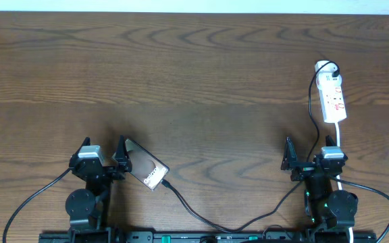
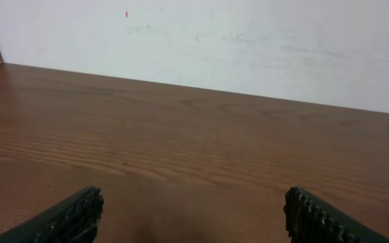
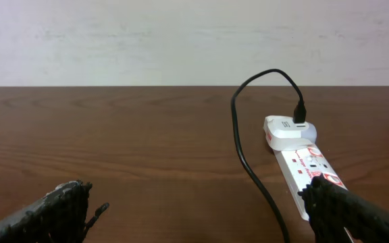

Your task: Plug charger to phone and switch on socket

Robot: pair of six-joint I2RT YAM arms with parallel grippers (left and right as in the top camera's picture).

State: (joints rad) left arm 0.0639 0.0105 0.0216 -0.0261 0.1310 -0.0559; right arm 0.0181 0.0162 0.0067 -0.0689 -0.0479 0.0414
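Note:
The phone (image 1: 145, 171) lies tilted on the table, just right of my left gripper (image 1: 102, 152), with its lettered end toward the front. The thin black charger cable (image 1: 201, 217) reaches the phone's front end; I cannot tell whether its tip is seated. It loops along the front edge and up to the white socket (image 1: 333, 98) at the right. My left gripper (image 2: 194, 219) is open and empty over bare wood. My right gripper (image 1: 309, 158) is open and empty in front of the socket (image 3: 306, 162). The cable (image 3: 248, 165) runs into a white adapter (image 3: 288, 131) on it.
The wooden table (image 1: 194, 74) stretches back to a white wall (image 3: 181, 40). The socket's white cord (image 1: 340, 138) runs down toward the right arm's base. Thicker black arm cables (image 1: 36, 197) trail at the front left and right.

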